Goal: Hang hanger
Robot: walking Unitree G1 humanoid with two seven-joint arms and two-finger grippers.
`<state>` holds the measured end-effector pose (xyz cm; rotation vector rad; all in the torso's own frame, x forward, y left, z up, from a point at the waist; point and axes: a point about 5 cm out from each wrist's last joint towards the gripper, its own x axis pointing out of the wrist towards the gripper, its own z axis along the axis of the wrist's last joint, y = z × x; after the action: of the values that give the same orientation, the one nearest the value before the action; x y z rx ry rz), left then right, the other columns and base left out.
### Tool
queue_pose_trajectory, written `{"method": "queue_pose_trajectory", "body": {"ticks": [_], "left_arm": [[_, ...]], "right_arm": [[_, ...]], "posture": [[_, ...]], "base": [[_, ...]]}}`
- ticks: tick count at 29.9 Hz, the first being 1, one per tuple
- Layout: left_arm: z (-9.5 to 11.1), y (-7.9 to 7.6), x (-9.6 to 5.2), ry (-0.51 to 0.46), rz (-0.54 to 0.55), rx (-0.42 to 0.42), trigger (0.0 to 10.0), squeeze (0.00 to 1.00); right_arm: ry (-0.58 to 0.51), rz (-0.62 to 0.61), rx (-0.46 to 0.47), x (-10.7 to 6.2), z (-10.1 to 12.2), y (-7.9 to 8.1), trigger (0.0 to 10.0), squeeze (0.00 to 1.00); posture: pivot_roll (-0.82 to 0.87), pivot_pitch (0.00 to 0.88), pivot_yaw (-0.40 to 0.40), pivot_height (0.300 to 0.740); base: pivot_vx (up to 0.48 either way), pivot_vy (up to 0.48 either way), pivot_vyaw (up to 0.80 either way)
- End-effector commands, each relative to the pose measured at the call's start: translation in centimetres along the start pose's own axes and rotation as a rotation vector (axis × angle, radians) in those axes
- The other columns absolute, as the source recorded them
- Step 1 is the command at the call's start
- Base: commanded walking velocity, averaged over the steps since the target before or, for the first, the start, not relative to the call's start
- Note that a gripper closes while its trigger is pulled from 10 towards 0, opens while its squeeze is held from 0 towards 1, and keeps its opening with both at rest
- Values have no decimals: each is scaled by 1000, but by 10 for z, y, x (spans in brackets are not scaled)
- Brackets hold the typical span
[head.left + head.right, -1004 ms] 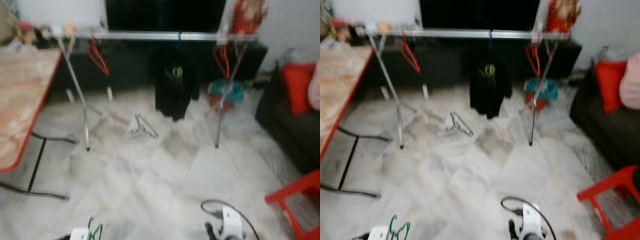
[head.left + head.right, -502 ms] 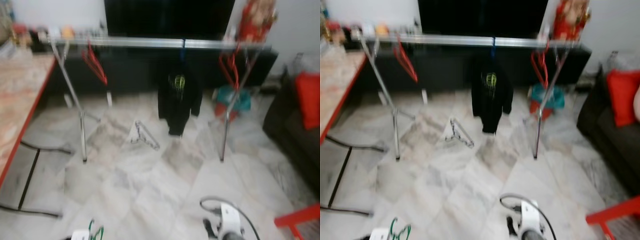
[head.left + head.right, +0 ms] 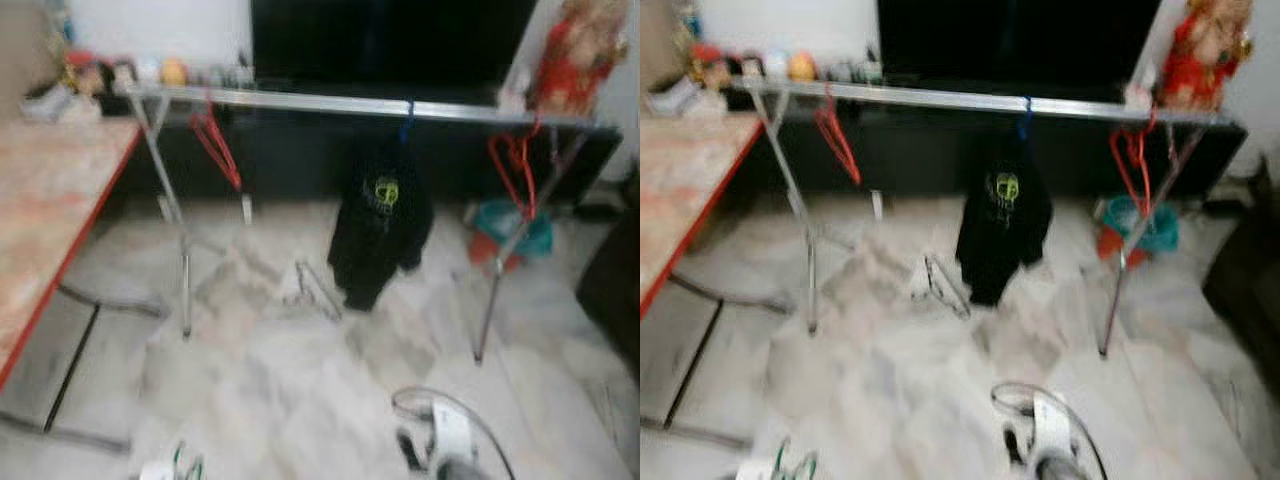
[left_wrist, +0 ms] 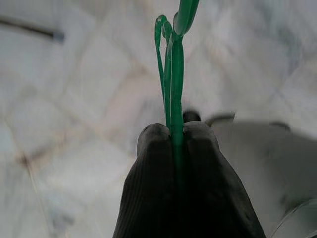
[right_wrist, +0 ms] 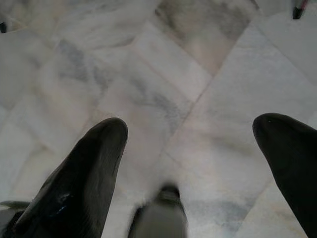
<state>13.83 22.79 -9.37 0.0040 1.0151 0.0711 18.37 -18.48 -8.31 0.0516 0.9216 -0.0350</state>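
My left gripper (image 4: 176,131) is shut on a green hanger (image 4: 171,64), whose thin wire sticks out past the fingertips; it peeks in low down in the left eye view as the green hanger (image 3: 187,462). My right gripper (image 5: 190,134) hangs open over bare marble floor. Ahead stands a silver clothes rail (image 3: 370,104) on slanted legs. Red hangers (image 3: 217,145) hang near its left end, more red hangers (image 3: 512,165) near its right end, and a black garment (image 3: 381,228) in the middle. A dark hanger (image 3: 315,290) lies on the floor below the rail.
A red-edged table (image 3: 55,215) with black legs stands on the left. Behind the rail is a dark TV unit (image 3: 390,45) with small items and a red figure (image 3: 575,50) on it. A teal and red bucket (image 3: 510,235) sits by the rail's right leg. The dark sofa edge (image 3: 615,290) is at the right.
The whole view has shifted: the rail now sits lower and further right and looks larger, so the camera has moved. The red stool and cushion have left the picture. Both grippers keep their states.
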Motion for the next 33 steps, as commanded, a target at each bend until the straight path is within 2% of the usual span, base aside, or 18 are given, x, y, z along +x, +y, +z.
{"method": "queue_pose_trajectory", "body": {"ticks": [1, 9, 14, 20, 33], "left_arm": [[0, -9, 2, 2, -25, 14, 10000, 0], [-1, -9, 1, 5, -26, 13, 10000, 0], [-1, -9, 1, 4, -25, 12, 10000, 0], [-1, -9, 1, 5, -25, 11, 10000, 0], [0, -10, 2, 1, -25, 10, 10000, 0]], "right_arm": [[19, -29, 0, -2, -5, -11, 10000, 0], [20, -23, -8, -2, -5, -11, 10000, 0], [14, -19, -53, -2, -3, -12, 10000, 0], [16, -15, -42, -2, -3, -12, 10000, 0], [22, -1, -27, -2, -4, -12, 10000, 0]], "posture": [[2, 0, -40, 736], [2, 0, -42, 736], [3, 0, -44, 736], [1, 0, -44, 736], [2, 0, -46, 736]], "base": [[398, 0, 0], [394, 0, 0], [394, 0, 0], [396, 0, 800], [397, 0, 0]]}}
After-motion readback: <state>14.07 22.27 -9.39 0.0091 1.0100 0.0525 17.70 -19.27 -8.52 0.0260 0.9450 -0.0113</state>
